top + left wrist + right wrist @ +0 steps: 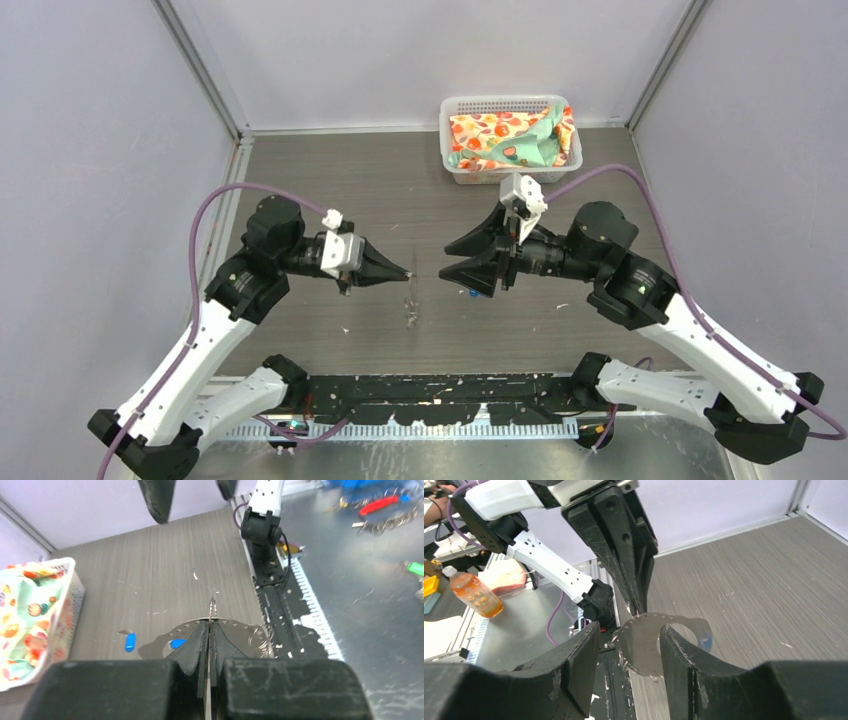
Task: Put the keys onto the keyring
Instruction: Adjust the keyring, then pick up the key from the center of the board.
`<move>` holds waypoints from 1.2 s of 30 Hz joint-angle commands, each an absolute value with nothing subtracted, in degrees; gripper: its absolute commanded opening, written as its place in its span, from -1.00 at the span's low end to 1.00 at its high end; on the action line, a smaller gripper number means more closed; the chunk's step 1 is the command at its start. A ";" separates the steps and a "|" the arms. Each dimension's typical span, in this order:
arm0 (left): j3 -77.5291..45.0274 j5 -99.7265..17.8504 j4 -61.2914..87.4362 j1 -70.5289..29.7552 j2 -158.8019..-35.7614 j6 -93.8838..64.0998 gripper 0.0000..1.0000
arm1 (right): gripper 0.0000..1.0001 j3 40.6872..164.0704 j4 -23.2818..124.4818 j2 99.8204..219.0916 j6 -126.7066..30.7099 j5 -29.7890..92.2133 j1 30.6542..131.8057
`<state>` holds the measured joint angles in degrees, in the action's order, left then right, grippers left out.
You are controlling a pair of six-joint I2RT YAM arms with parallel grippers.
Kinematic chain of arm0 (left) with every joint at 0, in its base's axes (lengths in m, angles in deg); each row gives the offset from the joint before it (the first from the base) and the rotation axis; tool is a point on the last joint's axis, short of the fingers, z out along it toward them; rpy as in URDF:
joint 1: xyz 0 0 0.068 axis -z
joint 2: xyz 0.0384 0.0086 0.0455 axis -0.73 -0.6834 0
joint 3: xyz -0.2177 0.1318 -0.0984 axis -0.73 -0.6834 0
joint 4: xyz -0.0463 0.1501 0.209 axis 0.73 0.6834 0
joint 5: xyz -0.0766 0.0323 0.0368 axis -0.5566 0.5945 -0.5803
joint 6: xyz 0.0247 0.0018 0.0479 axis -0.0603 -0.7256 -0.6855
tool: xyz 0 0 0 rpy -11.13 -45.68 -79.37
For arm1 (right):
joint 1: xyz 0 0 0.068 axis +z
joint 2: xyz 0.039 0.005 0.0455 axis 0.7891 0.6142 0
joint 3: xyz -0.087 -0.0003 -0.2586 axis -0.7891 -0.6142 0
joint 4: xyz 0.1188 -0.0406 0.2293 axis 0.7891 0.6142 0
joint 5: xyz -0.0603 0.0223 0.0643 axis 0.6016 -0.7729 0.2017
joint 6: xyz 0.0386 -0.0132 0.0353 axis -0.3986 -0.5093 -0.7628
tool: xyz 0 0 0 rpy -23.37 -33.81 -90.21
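Observation:
My left gripper (pixel 408 272) is shut on the top edge of the keyring (pixel 412 303), which hangs edge-on below its tips. In the right wrist view the keyring (pixel 644 642) is a grey toothed crescent pinched by the left gripper (pixel 641 607). My right gripper (pixel 629 630) is open, its fingertips a little to the right of the ring without touching it, and it faces the left gripper (pixel 209 624). One blue key (pixel 130 641) lies on the table. Another blue key (pixel 705 641) shows at the ring's far edge; whether it is threaded on I cannot tell.
A white basket (pixel 505 101) holding a patterned cloth stands at the back right. The black rail (pixel 440 385) between the arm bases runs along the near edge. Grey walls close the cell on three sides.

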<state>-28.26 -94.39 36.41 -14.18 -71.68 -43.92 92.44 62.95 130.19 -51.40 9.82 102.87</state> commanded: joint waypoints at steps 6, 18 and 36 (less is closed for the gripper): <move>-26.15 -92.56 51.29 -11.64 -68.24 -77.33 -0.99 | 0.05 92.57 68.52 127.56 -52.96 18.66 102.21; -25.00 -84.51 49.23 -10.16 -70.08 -54.67 -0.99 | 0.28 91.60 77.18 128.97 -54.50 37.75 101.90; -31.55 -71.35 53.40 -17.31 -76.26 -41.26 -0.99 | 0.29 66.91 46.67 156.49 -69.90 51.89 78.78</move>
<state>-31.45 -74.06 53.31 -17.17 -77.69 -40.34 66.19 60.22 149.88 -65.85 49.77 80.27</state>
